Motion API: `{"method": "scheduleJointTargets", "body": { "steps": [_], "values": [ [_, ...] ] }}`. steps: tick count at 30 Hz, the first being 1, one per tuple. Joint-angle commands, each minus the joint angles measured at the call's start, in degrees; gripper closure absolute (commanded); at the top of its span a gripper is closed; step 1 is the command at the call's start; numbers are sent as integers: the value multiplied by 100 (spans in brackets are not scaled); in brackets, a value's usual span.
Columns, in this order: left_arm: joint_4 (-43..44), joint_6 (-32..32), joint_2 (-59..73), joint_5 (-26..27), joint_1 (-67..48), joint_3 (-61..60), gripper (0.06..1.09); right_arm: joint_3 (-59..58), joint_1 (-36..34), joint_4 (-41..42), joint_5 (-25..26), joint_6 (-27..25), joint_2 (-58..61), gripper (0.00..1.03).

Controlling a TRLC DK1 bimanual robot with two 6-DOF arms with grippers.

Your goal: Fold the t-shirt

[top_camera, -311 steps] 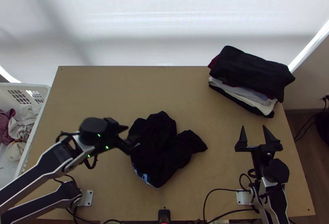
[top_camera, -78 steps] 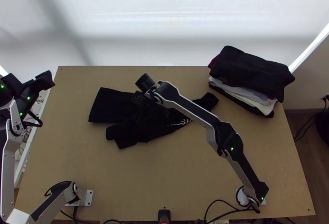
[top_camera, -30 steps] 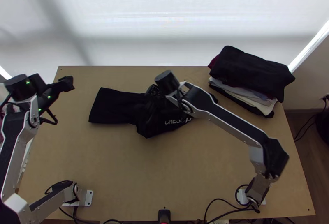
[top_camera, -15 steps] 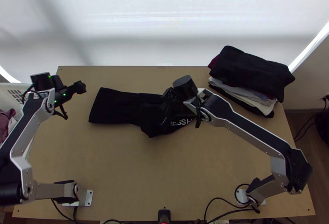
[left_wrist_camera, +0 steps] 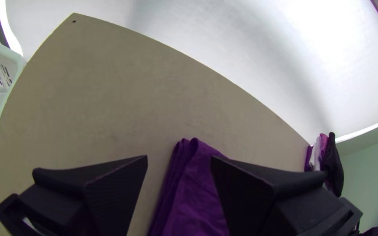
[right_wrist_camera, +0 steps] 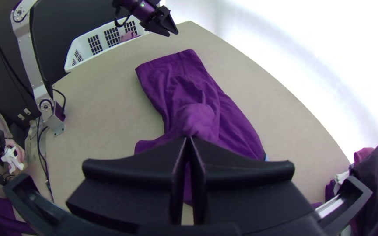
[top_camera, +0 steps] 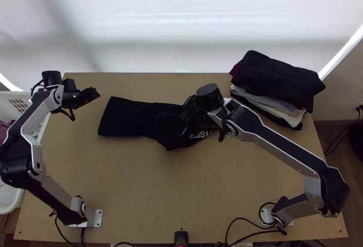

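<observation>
Top view: the t-shirt [top_camera: 131, 118] lay on the bench [top_camera: 136, 188], its raised cloth gripped by the right gripper [top_camera: 184, 129]; the left gripper [top_camera: 95, 94], open, hung near its flat end.

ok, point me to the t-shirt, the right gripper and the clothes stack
t-shirt [top_camera: 123, 118]: top view, on its flatter end, nearest the left gripper [left_wrist_camera: 179, 159]
right gripper [right_wrist_camera: 189, 138]: right wrist view, between its two fingertips
clothes stack [top_camera: 277, 78]: top view, on the black garment on top
</observation>
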Motion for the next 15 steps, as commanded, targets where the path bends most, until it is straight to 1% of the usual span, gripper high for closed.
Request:
{"method": "scheduleJointTargets", "body": {
  "steps": [1,7,15],
  "values": [
    [-99,52,329,115,-55,224,37,-122,-67,133,41,141,-187,100],
    [-266,271,549,106,-213,197,37,-139,-120,238,41,150,-152,100],
    [-319,307,803,18,-328,153,37,-166,-164,256,41,158,-99,100]
  ]
}}
